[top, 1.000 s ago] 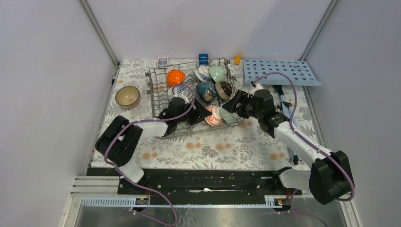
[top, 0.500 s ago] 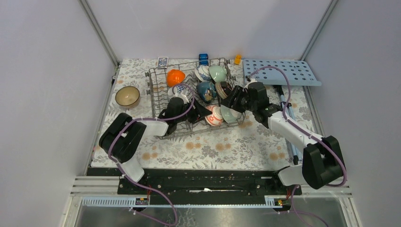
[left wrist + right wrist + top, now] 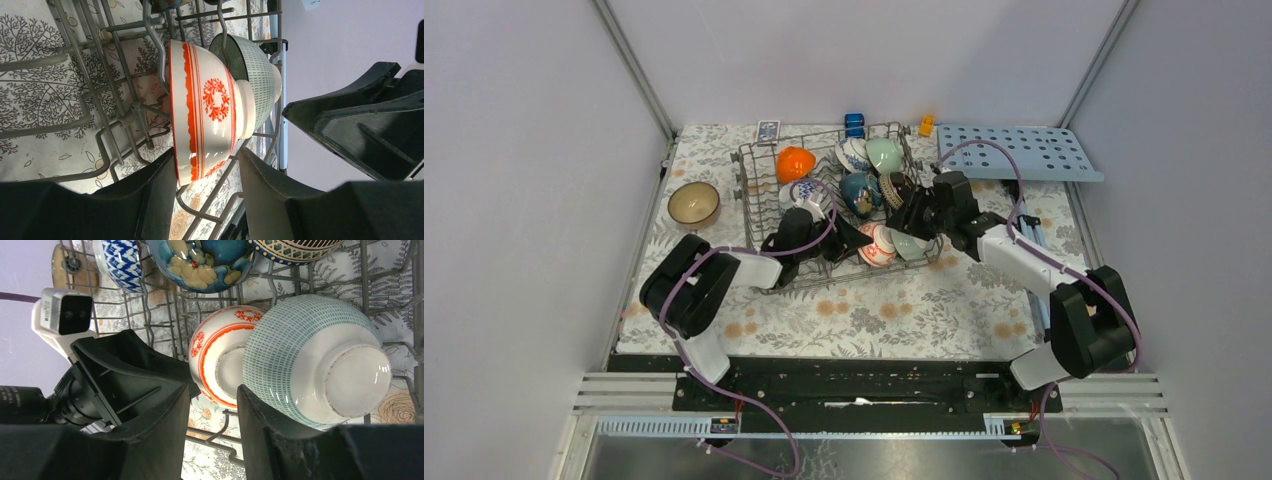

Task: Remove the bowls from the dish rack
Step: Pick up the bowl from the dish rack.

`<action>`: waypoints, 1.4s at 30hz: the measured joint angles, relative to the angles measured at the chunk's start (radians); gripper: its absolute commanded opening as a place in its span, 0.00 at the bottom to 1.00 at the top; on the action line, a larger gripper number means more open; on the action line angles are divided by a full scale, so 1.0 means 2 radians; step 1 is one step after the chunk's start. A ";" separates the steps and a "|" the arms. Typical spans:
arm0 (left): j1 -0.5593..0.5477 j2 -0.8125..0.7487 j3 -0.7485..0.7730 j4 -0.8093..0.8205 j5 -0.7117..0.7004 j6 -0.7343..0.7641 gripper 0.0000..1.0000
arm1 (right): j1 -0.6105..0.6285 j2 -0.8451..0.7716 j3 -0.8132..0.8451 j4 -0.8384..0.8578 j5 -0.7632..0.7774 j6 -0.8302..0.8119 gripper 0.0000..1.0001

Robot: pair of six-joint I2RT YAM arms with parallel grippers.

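The grey wire dish rack (image 3: 759, 205) holds several bowls on their sides. A red-and-white bowl (image 3: 879, 246) (image 3: 202, 110) and a green-patterned bowl (image 3: 908, 244) (image 3: 315, 357) lean together at its near right. My left gripper (image 3: 849, 243) (image 3: 206, 165) is inside the rack, open, its fingers either side of the red-and-white bowl's lower edge; the right finger stands apart from it. My right gripper (image 3: 911, 212) (image 3: 212, 400) hangs over the green-patterned bowl, open, one finger (image 3: 260, 425) against that bowl's side, with rack wire showing between the fingers.
Farther back in the rack are an orange bowl (image 3: 796, 163), a pale green bowl (image 3: 885, 153), a dark blue bowl (image 3: 861, 190) and a brown patterned bowl (image 3: 897, 188). A brown bowl (image 3: 694, 204) stands upright on the floral mat at left. A light-blue holed board (image 3: 1022, 152) lies back right.
Both grippers' jaws have narrowed. The right arm has turned a little and come down over the green-patterned bowl. The left gripper has stayed at the red-and-white bowl.
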 measured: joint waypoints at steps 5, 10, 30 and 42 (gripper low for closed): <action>0.000 0.003 -0.002 0.008 0.000 -0.001 0.50 | 0.005 0.021 0.012 -0.011 0.000 -0.003 0.48; 0.000 0.005 -0.010 0.025 0.000 -0.002 0.50 | 0.016 0.037 0.024 -0.021 0.000 -0.011 0.49; 0.001 0.006 -0.027 0.052 -0.007 -0.002 0.41 | 0.035 0.065 0.035 -0.030 -0.001 -0.031 0.33; 0.003 0.003 -0.046 0.081 -0.003 -0.006 0.33 | 0.038 0.065 0.037 -0.029 -0.005 -0.042 0.24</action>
